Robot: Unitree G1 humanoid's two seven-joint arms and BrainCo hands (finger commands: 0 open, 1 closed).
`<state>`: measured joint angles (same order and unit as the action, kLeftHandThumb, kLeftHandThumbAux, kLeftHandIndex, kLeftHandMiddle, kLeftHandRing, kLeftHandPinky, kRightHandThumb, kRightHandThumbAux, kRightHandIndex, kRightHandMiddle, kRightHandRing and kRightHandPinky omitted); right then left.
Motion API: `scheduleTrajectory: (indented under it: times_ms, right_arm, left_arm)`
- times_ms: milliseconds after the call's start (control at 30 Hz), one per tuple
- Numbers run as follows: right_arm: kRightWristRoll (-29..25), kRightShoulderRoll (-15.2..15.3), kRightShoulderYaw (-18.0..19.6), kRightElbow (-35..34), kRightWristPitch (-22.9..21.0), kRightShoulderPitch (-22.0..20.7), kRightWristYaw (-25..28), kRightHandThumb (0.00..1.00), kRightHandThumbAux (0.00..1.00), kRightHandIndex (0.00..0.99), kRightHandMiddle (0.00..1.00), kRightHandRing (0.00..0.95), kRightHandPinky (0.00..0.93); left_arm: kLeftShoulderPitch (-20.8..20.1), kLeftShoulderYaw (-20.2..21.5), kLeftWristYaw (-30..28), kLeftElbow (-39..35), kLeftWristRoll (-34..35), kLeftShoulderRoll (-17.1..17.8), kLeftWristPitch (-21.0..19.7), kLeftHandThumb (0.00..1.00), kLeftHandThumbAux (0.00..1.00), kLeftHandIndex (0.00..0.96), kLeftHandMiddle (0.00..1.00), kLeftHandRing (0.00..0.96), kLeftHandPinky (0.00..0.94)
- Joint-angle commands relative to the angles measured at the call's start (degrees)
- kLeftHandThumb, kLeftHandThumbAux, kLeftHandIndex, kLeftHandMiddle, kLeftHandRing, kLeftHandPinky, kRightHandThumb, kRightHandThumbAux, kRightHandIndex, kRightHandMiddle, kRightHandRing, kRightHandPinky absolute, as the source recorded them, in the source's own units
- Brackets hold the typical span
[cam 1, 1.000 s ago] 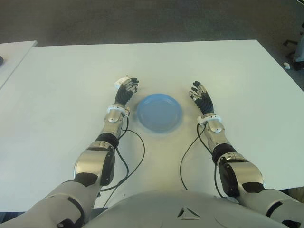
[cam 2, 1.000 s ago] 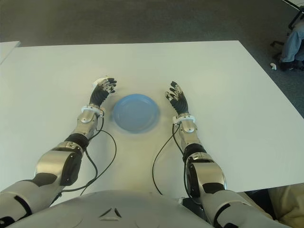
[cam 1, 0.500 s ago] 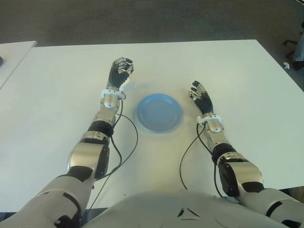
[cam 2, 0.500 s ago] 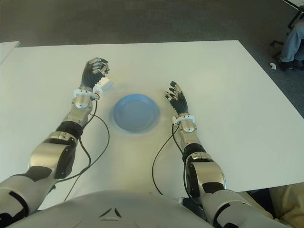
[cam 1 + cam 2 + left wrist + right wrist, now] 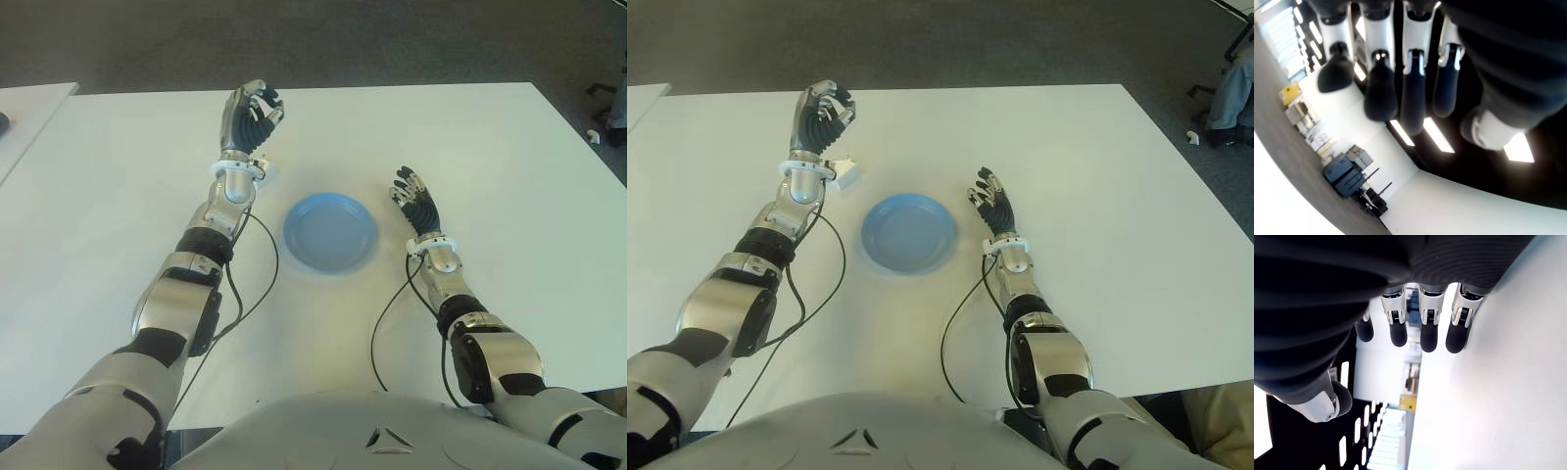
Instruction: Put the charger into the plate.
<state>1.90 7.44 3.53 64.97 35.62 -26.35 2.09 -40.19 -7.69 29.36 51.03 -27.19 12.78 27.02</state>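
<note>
The left hand [image 5: 823,115] is raised above the white table [image 5: 470,147], on the far left of the blue plate [image 5: 329,232], with its forearm reaching forward. Its fingers [image 5: 1380,93] are curled loosely inward and nothing is held between them. The white charger [image 5: 844,173] is seen on the table just beside the left wrist, to the far left of the plate and apart from its rim. The right hand [image 5: 415,202] shows to the right of the plate, with its fingers [image 5: 1428,335] extended, slightly apart and empty. Nothing is contained in the plate.
</note>
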Motion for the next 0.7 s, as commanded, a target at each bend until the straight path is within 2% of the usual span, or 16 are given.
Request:
scheduleTrajectory:
  times_ms: [33, 133, 167, 200, 233, 267, 300, 333, 400, 500, 533, 600, 700]
  right_arm:
    - [0.7, -0.7, -0.4, 3.8, -3.8, 4.0, 0.7, 0.148, 0.596, 0.072, 0.115, 0.111, 0.144]
    - [0.7, -0.7, -0.5, 3.9, -3.7, 4.0, 0.7, 0.155, 0.603, 0.073, 0.116, 0.112, 0.141]
    - [0.7, -0.7, -0.5, 3.9, -3.7, 4.0, 0.8, 0.158, 0.607, 0.074, 0.115, 0.110, 0.137]
    - [0.7, -0.7, -0.5, 3.9, -3.6, 4.0, 0.8, 0.160, 0.609, 0.074, 0.115, 0.109, 0.134]
    - [0.7, -0.7, -0.5, 3.9, -3.6, 4.0, 0.9, 0.161, 0.610, 0.074, 0.114, 0.108, 0.134]
    - [0.6, -0.6, -0.5, 4.0, -3.6, 4.0, 0.9, 0.161, 0.610, 0.074, 0.114, 0.108, 0.134]
    - [0.6, -0.6, -0.5, 4.0, -3.6, 4.0, 1.0, 0.160, 0.609, 0.074, 0.113, 0.107, 0.134]
    - [0.6, -0.6, -0.5, 4.0, -3.6, 4.0, 1.0, 0.160, 0.609, 0.074, 0.112, 0.107, 0.134]
    - [0.6, -0.6, -0.5, 4.0, -3.5, 3.9, 1.1, 0.157, 0.606, 0.074, 0.112, 0.107, 0.139]
    - [0.7, -0.5, -0.5, 4.0, -3.4, 3.9, 1.1, 0.151, 0.602, 0.074, 0.114, 0.112, 0.149]
    - [0.7, -0.5, -0.5, 4.0, -3.4, 3.9, 1.2, 0.150, 0.600, 0.075, 0.115, 0.114, 0.148]
    - [0.7, -0.5, -0.6, 3.9, -3.4, 4.0, 1.5, 0.143, 0.595, 0.075, 0.114, 0.113, 0.142]
    - [0.7, -0.4, -0.7, 3.9, -3.7, 4.0, 1.9, 0.136, 0.590, 0.074, 0.114, 0.112, 0.138]
  left_arm:
    - [-0.6, -2.7, 5.0, 1.3, -4.3, 0.5, -2.3, 0.848, 0.659, 0.438, 0.493, 0.771, 0.809]
    - [-5.2, -6.0, 11.3, 10.1, -8.1, -0.3, -4.1, 0.847, 0.659, 0.436, 0.492, 0.753, 0.753]
    - [-6.6, -7.0, 12.9, 12.9, -9.1, -0.5, -4.8, 0.841, 0.665, 0.419, 0.489, 0.643, 0.656]
    - [-7.7, -8.0, 13.8, 15.0, -10.0, -0.5, -5.4, 0.836, 0.668, 0.408, 0.487, 0.572, 0.594]
    - [-8.4, -8.7, 14.6, 16.4, -10.5, -0.5, -5.6, 0.789, 0.679, 0.409, 0.428, 0.481, 0.503]
    - [-9.1, -9.8, 14.7, 17.6, -11.5, -0.2, -6.2, 0.772, 0.683, 0.409, 0.407, 0.449, 0.471]
    - [-9.7, -10.7, 15.0, 18.6, -12.1, 0.0, -6.5, 0.697, 0.624, 0.328, 0.324, 0.342, 0.355]
    - [-10.4, -12.1, 14.7, 19.7, -13.3, 0.4, -7.3, 0.670, 0.604, 0.298, 0.295, 0.304, 0.314]
    - [-11.4, -14.4, 14.4, 21.4, -15.0, 0.9, -8.5, 0.573, 0.546, 0.171, 0.164, 0.152, 0.142]
    - [-12.4, -16.8, 13.0, 23.6, -16.3, 1.1, -10.1, 0.488, 0.498, 0.067, 0.057, 0.050, 0.046]
    - [-12.8, -17.7, 11.4, 24.5, -16.9, 1.0, -11.4, 0.485, 0.466, 0.061, 0.045, 0.040, 0.037]
    - [-13.2, -19.8, 7.8, 26.3, -18.2, 0.4, -14.6, 0.401, 0.408, 0.025, 0.018, 0.016, 0.015]
    - [-13.3, -21.6, 4.3, 27.5, -19.0, -0.4, -17.9, 0.327, 0.345, 0.008, 0.005, 0.005, 0.004]
